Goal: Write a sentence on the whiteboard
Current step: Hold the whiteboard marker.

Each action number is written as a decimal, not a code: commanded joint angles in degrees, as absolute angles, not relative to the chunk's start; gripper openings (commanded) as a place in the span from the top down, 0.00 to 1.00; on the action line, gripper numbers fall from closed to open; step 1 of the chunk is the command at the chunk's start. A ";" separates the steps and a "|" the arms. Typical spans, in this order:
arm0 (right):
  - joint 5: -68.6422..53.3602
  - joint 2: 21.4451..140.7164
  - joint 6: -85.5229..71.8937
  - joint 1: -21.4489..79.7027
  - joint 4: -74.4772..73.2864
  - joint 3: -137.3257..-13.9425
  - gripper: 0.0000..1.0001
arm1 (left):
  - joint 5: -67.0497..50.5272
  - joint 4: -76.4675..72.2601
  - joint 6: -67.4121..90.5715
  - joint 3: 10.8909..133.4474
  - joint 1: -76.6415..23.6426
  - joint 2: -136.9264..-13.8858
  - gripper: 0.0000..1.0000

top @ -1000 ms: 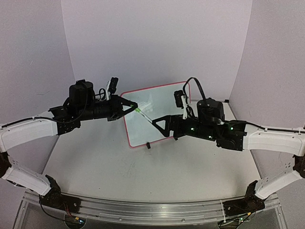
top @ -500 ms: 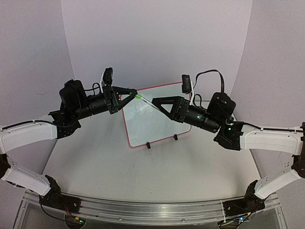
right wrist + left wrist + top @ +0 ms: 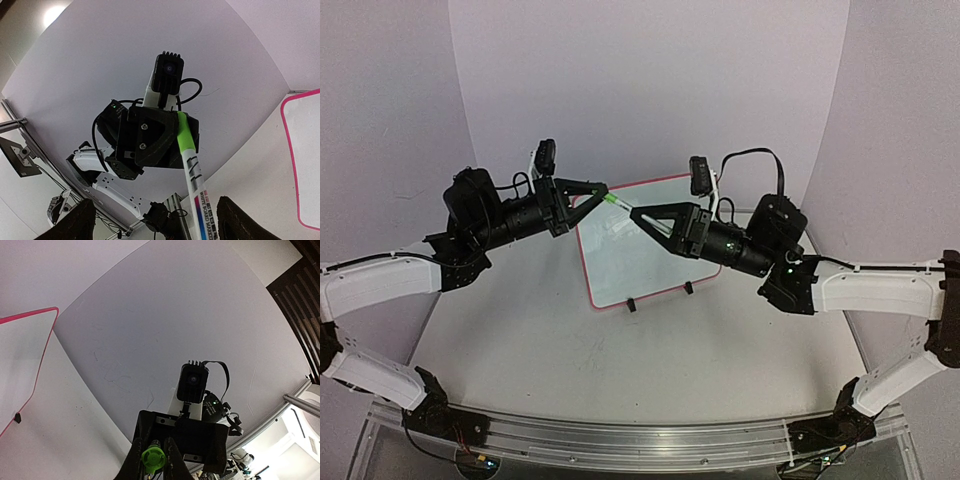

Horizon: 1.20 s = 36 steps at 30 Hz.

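**Marker bridged both tools at the board**

Top view: the left tool (image 3: 602,192) clamped the green cap of the marker (image 3: 618,204). The right tool (image 3: 635,212) stood wide around its barrel, in front of the upper middle of the whiteboard (image 3: 640,265), which was propped at the far centre of the bench (image 3: 570,350).

Left wrist: the cap was pinched tight, with the whiteboard at the left.

Right wrist: the fingers (image 3: 75,222) were spread either side of the barrel.

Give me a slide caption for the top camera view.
Left hand pinches the green-ended marker, open right hand straddling its barrel, before the whiteboard.
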<state>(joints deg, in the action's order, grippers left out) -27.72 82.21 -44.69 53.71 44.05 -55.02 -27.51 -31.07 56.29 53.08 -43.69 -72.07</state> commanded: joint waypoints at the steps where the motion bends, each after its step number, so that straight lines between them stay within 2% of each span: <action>1: -26.90 83.26 -45.10 54.51 47.64 -57.74 0.22 | -26.12 -31.47 53.07 52.65 -44.50 -72.51 1.00; 16: -25.94 84.34 -44.25 55.12 49.50 -58.80 0.33 | -25.54 -26.53 50.39 53.20 -45.35 -72.62 1.00; 19: -26.08 84.36 -44.11 55.11 50.17 -58.76 0.39 | -25.96 -26.56 50.97 53.30 -45.40 -73.16 1.00; 25: -25.01 83.71 -43.74 55.15 51.45 -57.76 0.62 | -26.63 -26.62 51.57 53.25 -45.44 -73.23 1.00; 31: -23.38 82.94 -43.83 55.12 52.93 -56.25 0.67 | -26.53 -26.10 51.45 52.84 -45.44 -72.12 1.00; 36: -22.47 82.45 -43.88 55.11 54.18 -55.32 0.76 | -26.29 -25.71 51.50 52.35 -45.44 -71.34 1.00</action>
